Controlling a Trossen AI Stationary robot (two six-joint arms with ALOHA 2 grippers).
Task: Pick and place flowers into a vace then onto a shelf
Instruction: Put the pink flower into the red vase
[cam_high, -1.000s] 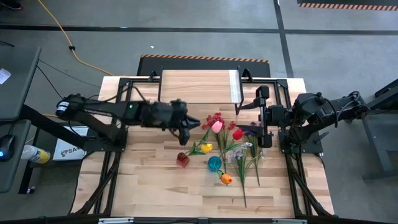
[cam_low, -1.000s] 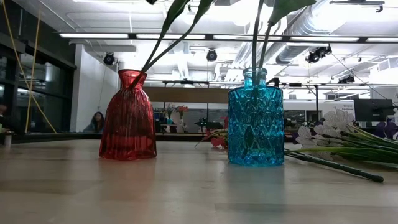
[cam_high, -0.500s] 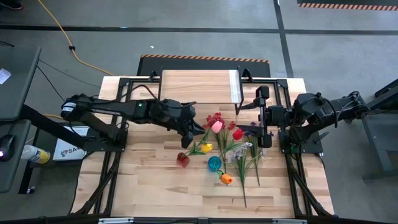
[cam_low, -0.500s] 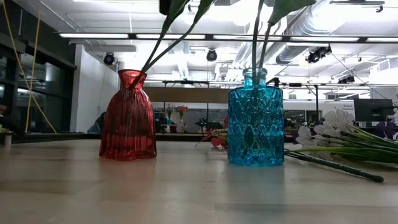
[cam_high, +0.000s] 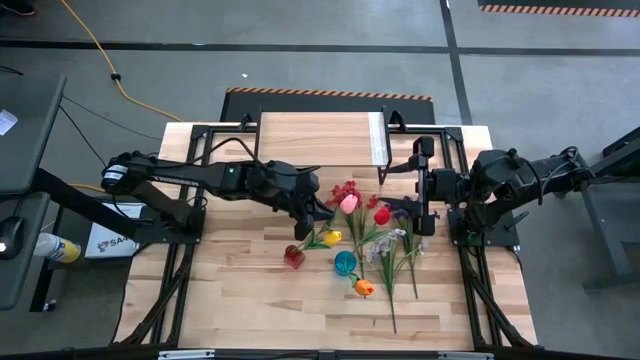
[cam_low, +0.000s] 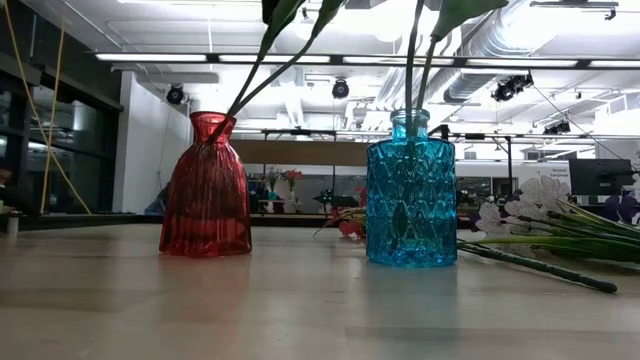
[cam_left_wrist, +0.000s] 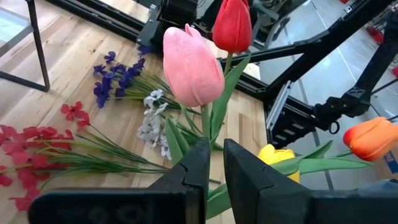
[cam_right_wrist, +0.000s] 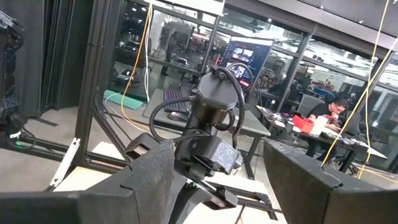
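Observation:
My left gripper reaches over the table's middle, part open at the stem of the pink tulip. Beside it stand a red tulip, a yellow tulip and an orange tulip. The red vase and the blue vase stand upright with green stems rising from them. A red cluster, purple sprays and whitish sprays lie flat on the table. The shelf sits at the far edge. My right gripper waits open at the right. My left gripper is at the pink tulip's green stem a short way below the bloom, a small gap between its two fingers. The fingers lie across the stem. The bloom stands above the fingertips, clear of the table. The fingers hide the stem's lower part and where it ends.
Black frame rails flank the shelf on both sides. Long loose stems trail toward the near right of the table. Bare wood lies at the near left. The low view shows an open hall behind the vases.
My left gripper has moved toward the table's right, up to the pink tulip, more slowly in the last half second. The vases and the flowers have kept their places.

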